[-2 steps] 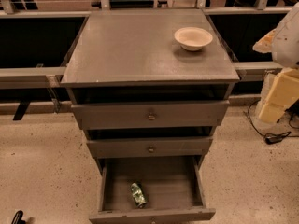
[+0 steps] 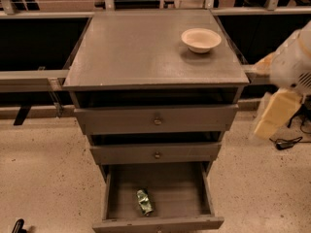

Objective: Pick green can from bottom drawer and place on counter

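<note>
Green can lies on side in open bottom drawer, near front wall, left of middle. We judge it light, thin-walled, slick, prone to roll: take across mid-body from above, gentle squeeze. Gripper hangs right of cabinet, well apart from can; it is open and empty. Versus earlier: gripper lower, nearer cabinet; can and bowl on tabletop unmoved.

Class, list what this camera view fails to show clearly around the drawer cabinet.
- Claw, right of the counter: blurred; its arm is cut off by the right edge.
- Green can in the bottom drawer: too small to read its label.
- Two upper drawers: insides hidden behind their fronts.
- Dark object, bottom left: cut off by the lower edge.
</note>
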{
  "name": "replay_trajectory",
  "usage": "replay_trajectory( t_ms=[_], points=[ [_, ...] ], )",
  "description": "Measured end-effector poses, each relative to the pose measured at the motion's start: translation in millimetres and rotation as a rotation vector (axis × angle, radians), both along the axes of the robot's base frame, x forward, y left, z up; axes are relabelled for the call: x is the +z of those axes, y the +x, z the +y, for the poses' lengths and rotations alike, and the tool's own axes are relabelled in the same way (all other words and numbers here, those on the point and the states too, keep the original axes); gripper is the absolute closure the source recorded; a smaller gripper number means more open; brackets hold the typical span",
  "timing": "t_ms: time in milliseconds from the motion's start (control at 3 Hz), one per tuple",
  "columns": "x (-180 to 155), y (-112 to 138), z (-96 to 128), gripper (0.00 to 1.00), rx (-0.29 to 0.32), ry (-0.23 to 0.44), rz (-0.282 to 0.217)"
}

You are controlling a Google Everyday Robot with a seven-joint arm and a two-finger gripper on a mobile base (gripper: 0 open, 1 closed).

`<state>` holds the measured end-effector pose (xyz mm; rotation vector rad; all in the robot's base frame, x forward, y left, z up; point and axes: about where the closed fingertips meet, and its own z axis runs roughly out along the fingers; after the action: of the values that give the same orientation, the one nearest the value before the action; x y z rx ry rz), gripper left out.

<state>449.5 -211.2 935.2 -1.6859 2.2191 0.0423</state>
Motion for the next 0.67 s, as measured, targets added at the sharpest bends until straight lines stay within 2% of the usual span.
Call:
replay_trajectory(
  t_ms=[333, 667],
  points=[
    [-98.8, 8.5, 14.6, 0.0, -0.048, 0.177, 0.104],
    [-201.9, -0.1, 52.4, 0.0, -0.074, 0.27, 0.237]
  ],
)
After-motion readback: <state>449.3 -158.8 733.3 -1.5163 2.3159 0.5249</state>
